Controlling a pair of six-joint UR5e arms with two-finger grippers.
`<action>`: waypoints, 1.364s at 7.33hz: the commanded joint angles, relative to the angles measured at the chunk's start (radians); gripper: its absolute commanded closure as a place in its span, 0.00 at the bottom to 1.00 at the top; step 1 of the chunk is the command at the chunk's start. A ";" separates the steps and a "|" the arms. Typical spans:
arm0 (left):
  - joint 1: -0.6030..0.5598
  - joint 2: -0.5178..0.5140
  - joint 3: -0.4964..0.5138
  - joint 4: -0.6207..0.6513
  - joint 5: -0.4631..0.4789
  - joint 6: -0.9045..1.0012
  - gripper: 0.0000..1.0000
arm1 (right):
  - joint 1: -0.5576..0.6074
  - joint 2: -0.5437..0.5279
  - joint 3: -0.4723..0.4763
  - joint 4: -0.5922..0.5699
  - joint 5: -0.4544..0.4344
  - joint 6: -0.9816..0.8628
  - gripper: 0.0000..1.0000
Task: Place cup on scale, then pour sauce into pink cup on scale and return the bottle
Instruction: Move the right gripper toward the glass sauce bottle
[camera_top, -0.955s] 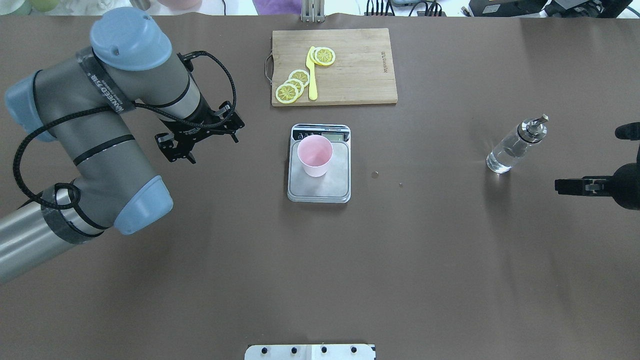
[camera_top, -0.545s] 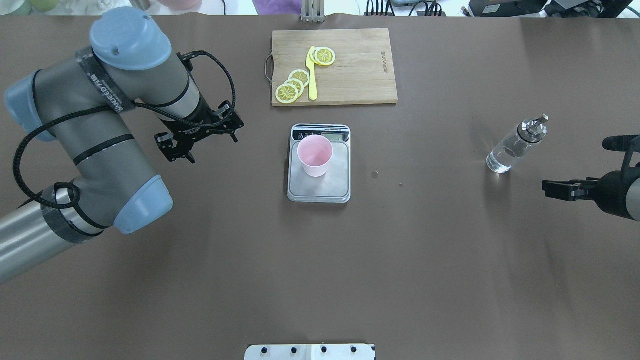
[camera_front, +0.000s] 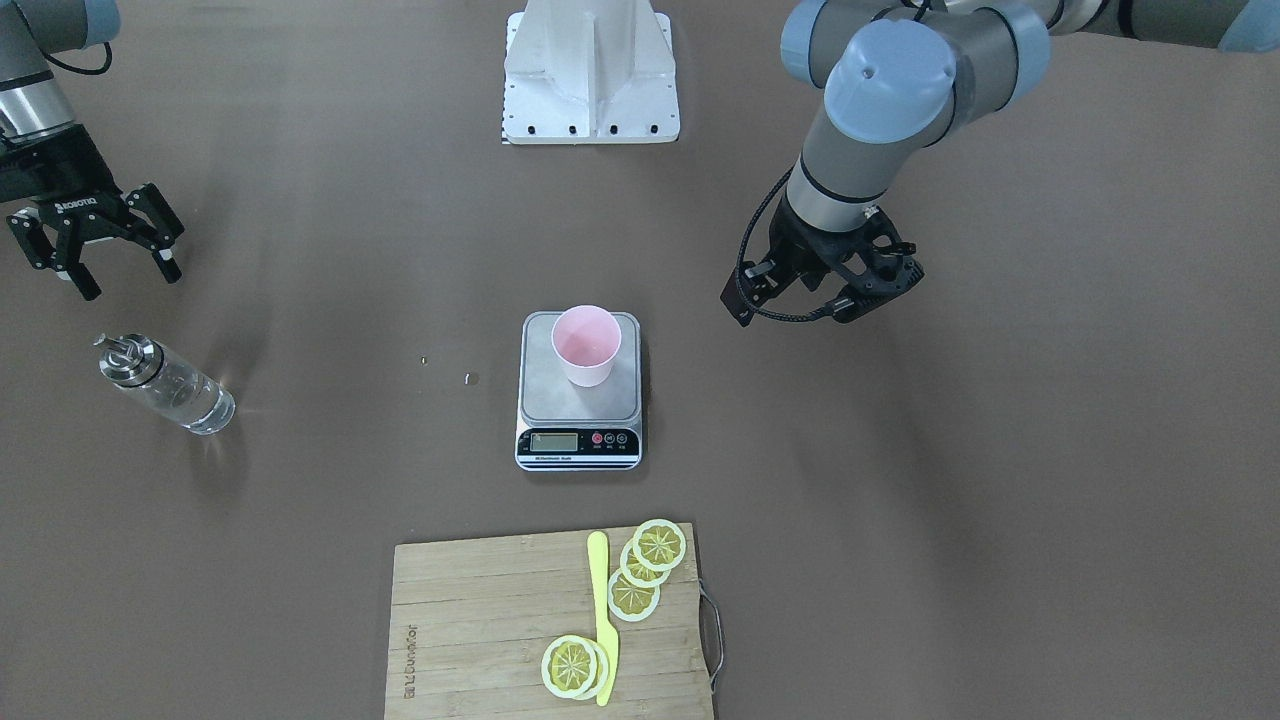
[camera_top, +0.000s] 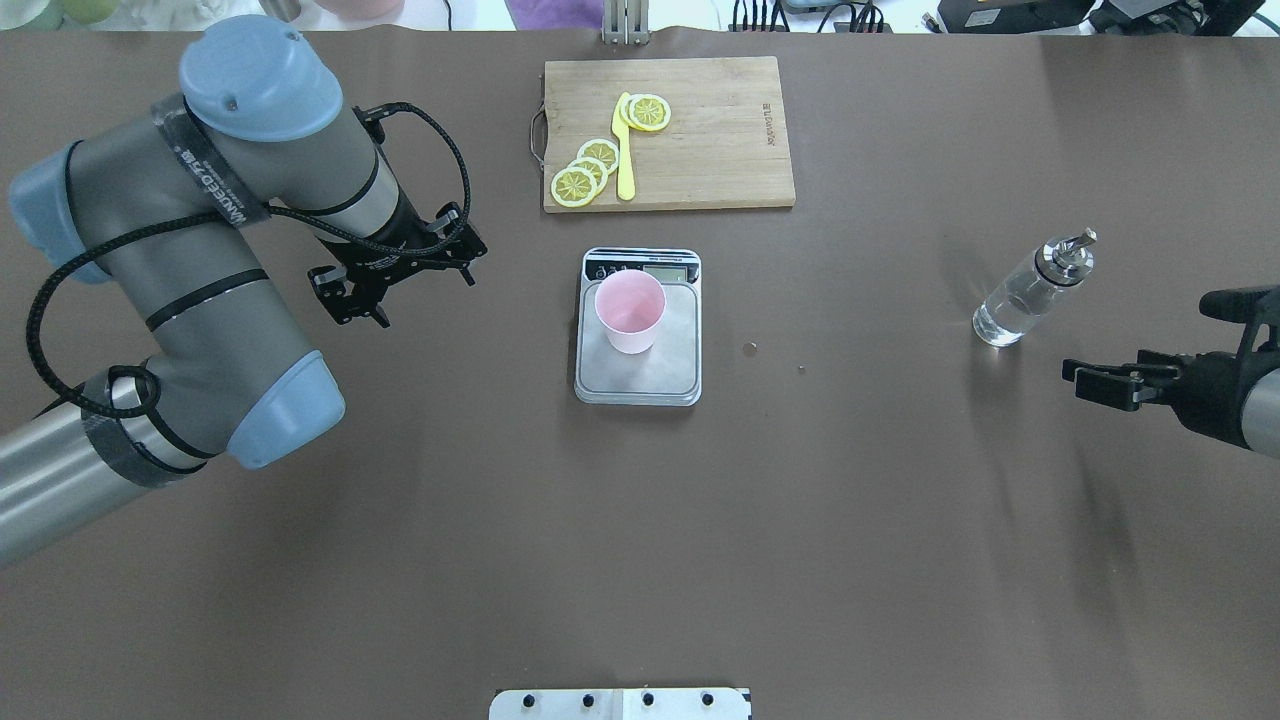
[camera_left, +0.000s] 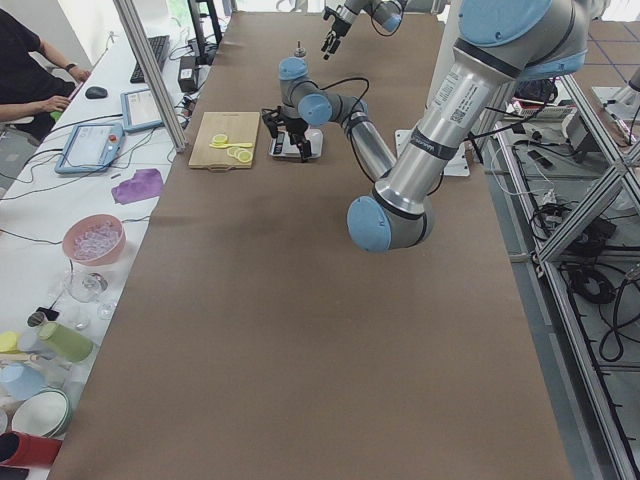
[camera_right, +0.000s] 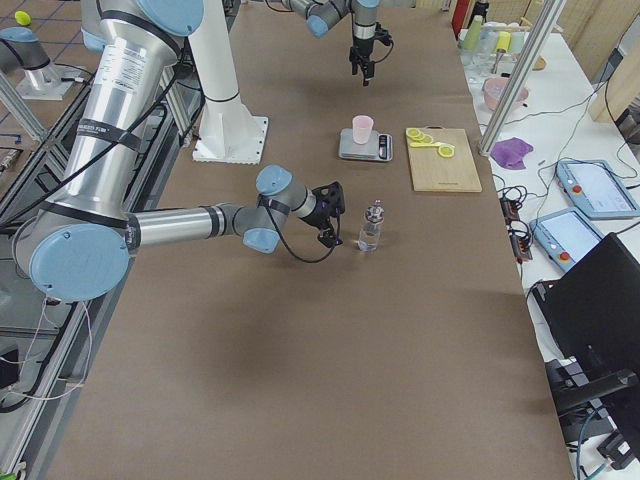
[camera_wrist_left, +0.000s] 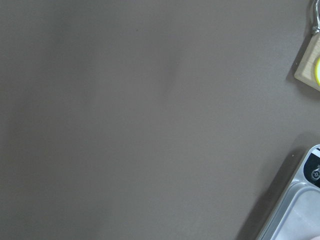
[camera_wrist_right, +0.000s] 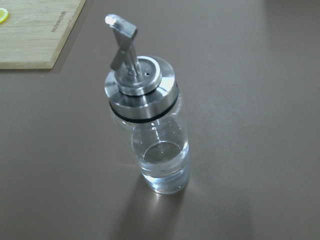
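The pale pink cup (camera_top: 630, 310) (camera_front: 586, 345) stands upright on the steel platform of the scale (camera_top: 672, 372) (camera_front: 545, 400) at the table's middle. The clear glass bottle (camera_top: 1025, 292) (camera_front: 170, 388) (camera_wrist_right: 150, 130) with its silver pourer cap stands upright on the table far to the right. A little clear sauce (camera_wrist_right: 162, 172) sits at its bottom. My right gripper (camera_top: 1138, 340) (camera_front: 125, 270) is open, near the bottle on the robot's side and apart from it. My left gripper (camera_top: 410, 295) (camera_front: 795, 305) hangs open and empty left of the scale.
A wooden cutting board (camera_top: 720, 130) (camera_front: 480, 620) with lemon slices (camera_top: 590, 170) and a yellow knife (camera_top: 624, 150) lies beyond the scale. The robot's white base plate (camera_front: 590, 70) sits at the near edge. A person (camera_left: 30, 80) sits at a side table.
My right gripper has moved left, closer to the bottle. The left arm, cup, scale and bottle have not moved.
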 joint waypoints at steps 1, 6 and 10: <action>0.001 0.002 0.000 -0.001 0.002 0.000 0.01 | -0.124 0.010 -0.052 0.012 -0.242 -0.004 0.00; 0.002 0.020 0.000 -0.021 0.006 0.000 0.01 | -0.174 0.069 -0.086 0.021 -0.405 -0.103 0.00; 0.004 0.020 0.020 -0.050 0.006 -0.002 0.01 | -0.174 0.134 -0.144 0.024 -0.432 -0.123 0.00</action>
